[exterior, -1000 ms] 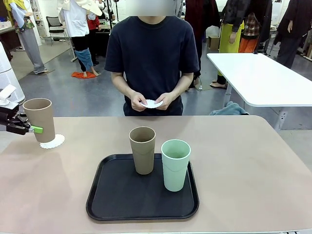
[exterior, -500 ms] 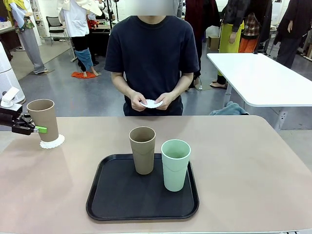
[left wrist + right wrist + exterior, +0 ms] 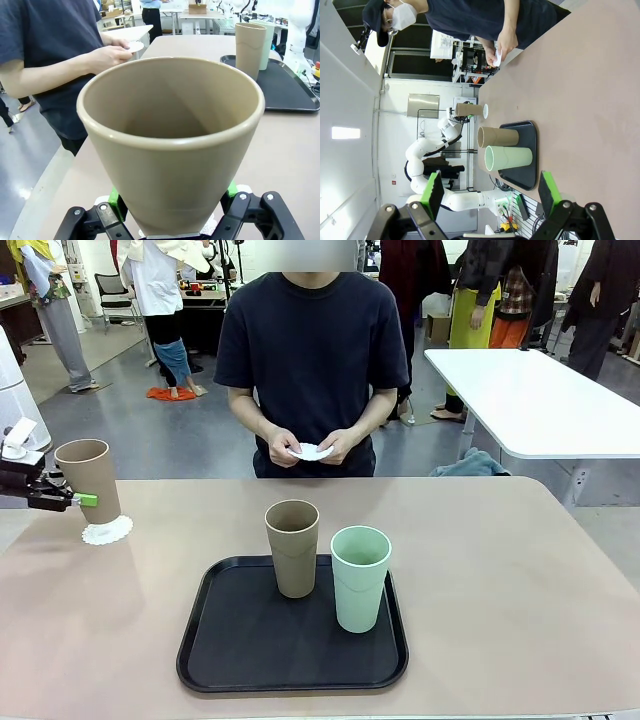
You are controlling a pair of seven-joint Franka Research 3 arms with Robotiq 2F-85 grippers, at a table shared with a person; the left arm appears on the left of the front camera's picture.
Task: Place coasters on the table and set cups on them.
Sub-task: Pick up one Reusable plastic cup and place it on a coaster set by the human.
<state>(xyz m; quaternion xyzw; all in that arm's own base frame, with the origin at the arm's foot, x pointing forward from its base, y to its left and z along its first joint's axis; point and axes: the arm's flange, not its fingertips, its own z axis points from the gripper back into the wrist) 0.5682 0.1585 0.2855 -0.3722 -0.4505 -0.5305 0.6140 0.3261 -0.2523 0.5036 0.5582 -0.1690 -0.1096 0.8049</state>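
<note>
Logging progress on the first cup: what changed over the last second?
The left pincer, shut on a tan cup, carried it slightly right, over the coaster; whether it rests there is unclear. The tray, the second tan cup, the green cup and the person's hands stayed as they were.

table [image 3: 520,570] right half left bare | centre blocked by black tray [image 3: 230,640] carrying tan cup [image 3: 292,548], green cup [image 3: 360,578] | far-left corner taken by third cup [image 3: 88,480] on coaster [image 3: 106,533]
</note>
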